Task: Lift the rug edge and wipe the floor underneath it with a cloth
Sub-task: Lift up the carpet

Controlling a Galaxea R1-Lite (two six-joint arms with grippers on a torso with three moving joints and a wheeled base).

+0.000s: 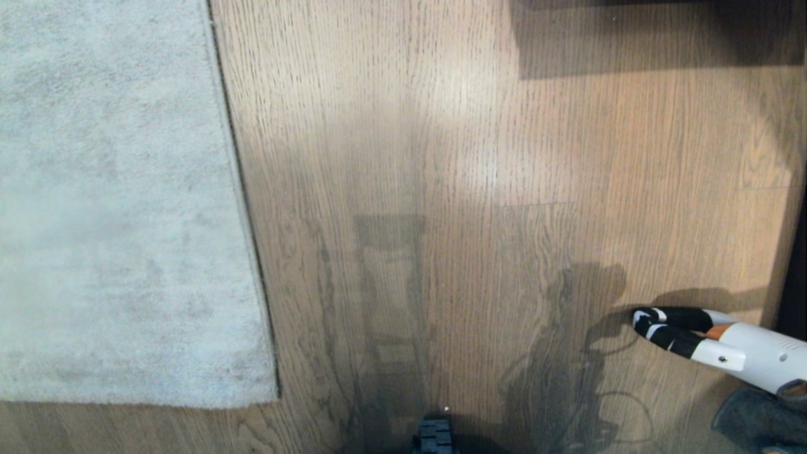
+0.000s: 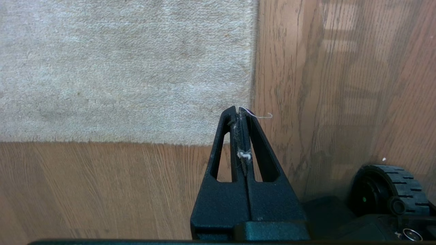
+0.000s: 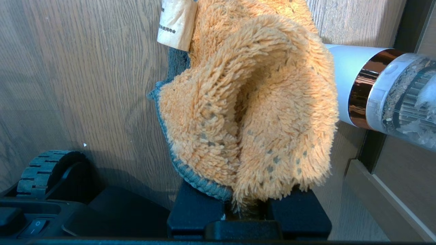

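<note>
One rug (image 1: 120, 208); one orange cloth (image 3: 252, 109); one handheld vacuum (image 1: 725, 343); two grippers (image 2: 240, 110) (image 3: 245, 207); one wheel (image 2: 391, 187) (image 3: 51, 170)

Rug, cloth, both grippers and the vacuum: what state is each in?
Rug: flat on the floor, corner down, not lifted.
Cloth: bunched, orange face out, clamped in right gripper.
Left gripper: shut, empty, above the rug corner.
Right gripper: shut on cloth.
Vacuum: raised off floor.

Pale grey rug edge (image 1: 243, 189), brown wood-grain floor (image 1: 473, 157), orange grey-trimmed cloth (image 3: 252, 102).
</note>
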